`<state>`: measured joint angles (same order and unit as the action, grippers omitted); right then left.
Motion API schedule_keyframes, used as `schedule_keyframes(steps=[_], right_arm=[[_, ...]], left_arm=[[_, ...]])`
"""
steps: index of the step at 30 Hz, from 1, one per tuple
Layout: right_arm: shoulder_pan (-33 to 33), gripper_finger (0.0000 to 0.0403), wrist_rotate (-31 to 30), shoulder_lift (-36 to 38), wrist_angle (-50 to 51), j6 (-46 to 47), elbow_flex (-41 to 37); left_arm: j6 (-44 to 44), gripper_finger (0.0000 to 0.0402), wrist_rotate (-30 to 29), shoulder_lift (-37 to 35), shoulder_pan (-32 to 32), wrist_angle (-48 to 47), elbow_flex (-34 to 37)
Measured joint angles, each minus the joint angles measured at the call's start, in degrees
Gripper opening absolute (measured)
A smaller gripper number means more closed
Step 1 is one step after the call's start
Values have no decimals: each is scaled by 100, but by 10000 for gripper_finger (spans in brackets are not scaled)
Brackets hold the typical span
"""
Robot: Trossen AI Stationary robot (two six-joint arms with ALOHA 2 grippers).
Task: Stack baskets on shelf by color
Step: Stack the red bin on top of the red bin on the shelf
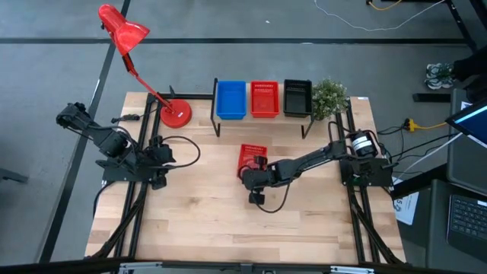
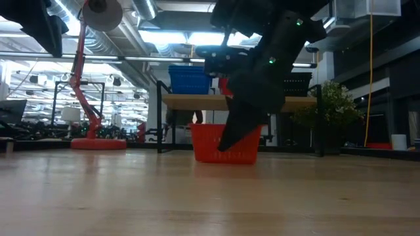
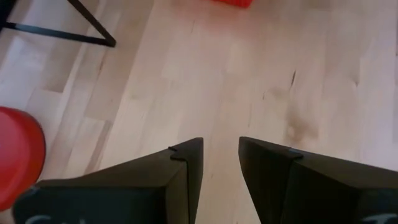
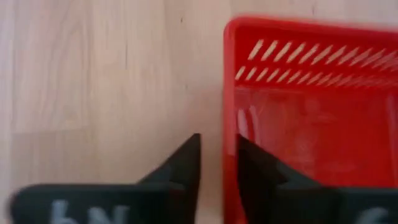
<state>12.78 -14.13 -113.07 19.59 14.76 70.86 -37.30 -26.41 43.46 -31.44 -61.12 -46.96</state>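
Observation:
A red basket (image 1: 253, 154) stands by its bottom on the table in front of the shelf (image 2: 184, 102). A blue basket (image 1: 230, 99), a red basket (image 1: 265, 98) and a black basket (image 1: 297, 97) sit side by side on the shelf top. My right gripper (image 4: 217, 163) is open and points down over the near wall (image 4: 231, 93) of the red basket on the table. One finger is outside that wall and one inside, and a strip of table shows between the outer finger and the wall. My left gripper (image 3: 221, 155) is open and waits over bare wood at the table's left.
A red desk lamp stands with its base (image 1: 176, 114) left of the shelf, its head over the table's far left corner. A small green plant (image 1: 329, 97) stands at the shelf's right end. Bare wood lies between the red basket and the near edge.

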Motion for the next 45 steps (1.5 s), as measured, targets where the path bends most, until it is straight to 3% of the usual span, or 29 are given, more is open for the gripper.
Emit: schedule_keyframes(steps=[3, 7, 12, 18, 26, 33, 38, 45], right_arm=[[123, 15, 90, -7, 19, 147, 0], [358, 4, 231, 16, 299, 418, 256], [757, 2, 180, 35, 1543, 408, 1260], [1023, 1, -1188, 48, 3251, -85, 2640], [994, 0, -2512, 50, 5021, -825, 4437], [598, 0, -4043, 59, 7076, -932, 5806], [-219, 0, -3636, 292, 6858, -1663, 5927], [-1678, 0, -2827, 318, 6550, -1985, 5876]], left_arm=[[0, 94, -1, 2, 0, 88, -2], [0, 94, 1, 1, 0, 85, -2], [0, 94, 1, 2, 0, 85, -2], [27, 94, -52, 2, 1, 83, -2], [39, 94, -295, 2, 2, 79, -2], [60, 94, -303, 2, 2, 77, -2], [190, 94, -413, 1, 2, 79, -2], [190, 94, -498, 2, 2, 84, -2]])
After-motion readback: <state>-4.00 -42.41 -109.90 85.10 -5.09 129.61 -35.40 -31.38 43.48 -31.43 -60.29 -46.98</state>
